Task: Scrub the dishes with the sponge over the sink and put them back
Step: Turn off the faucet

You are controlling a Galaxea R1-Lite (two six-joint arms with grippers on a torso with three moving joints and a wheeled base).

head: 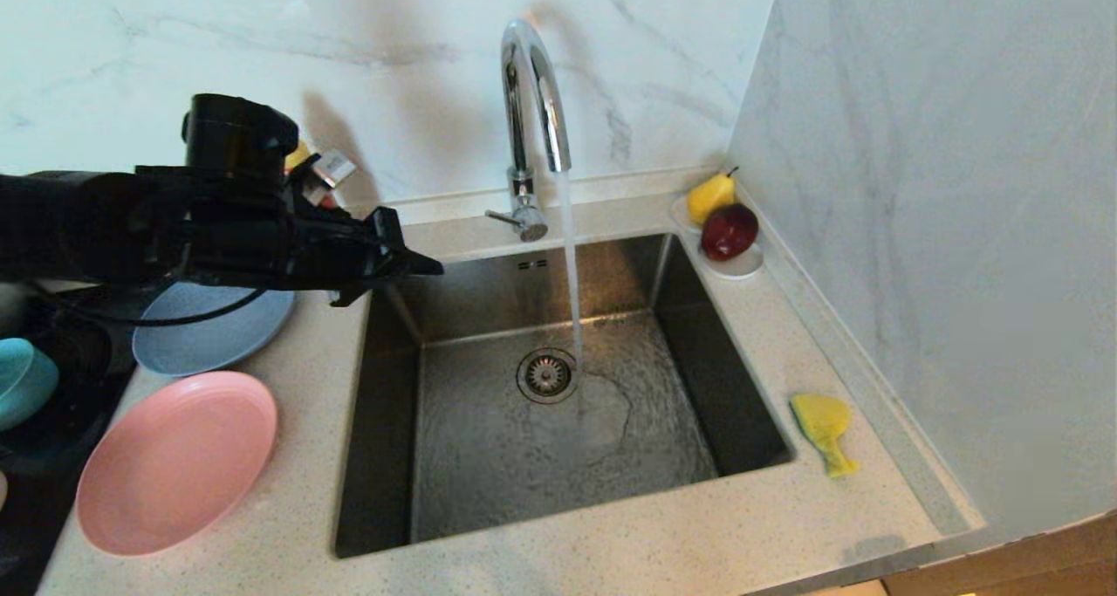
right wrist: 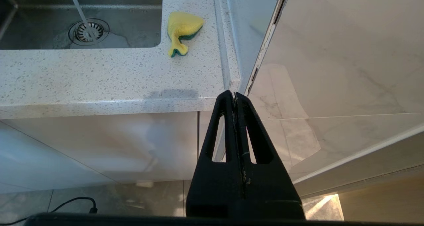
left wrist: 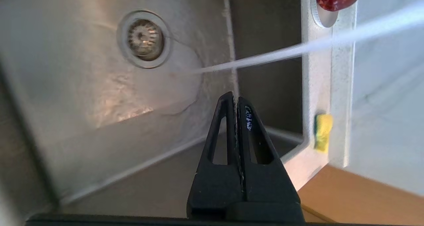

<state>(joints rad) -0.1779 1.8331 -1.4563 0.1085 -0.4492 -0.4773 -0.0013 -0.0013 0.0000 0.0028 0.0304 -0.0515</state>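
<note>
While the left gripper (head: 419, 269) is pinched together and empty over the sink's (head: 384, 334) far left rim, it should be opened before a plate (head: 214, 325) is gripped; the right gripper (right wrist: 236, 97) is parked, fingers together.

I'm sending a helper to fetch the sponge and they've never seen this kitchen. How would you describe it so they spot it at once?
Start at the steel sink under the running tap. On the counter to its right, near the marble side wall, lies the sponge. It is flat, yellow with a dark green edge, narrowing to a tail, unlike the yellow pear standing on the saucer in the back corner.
</note>
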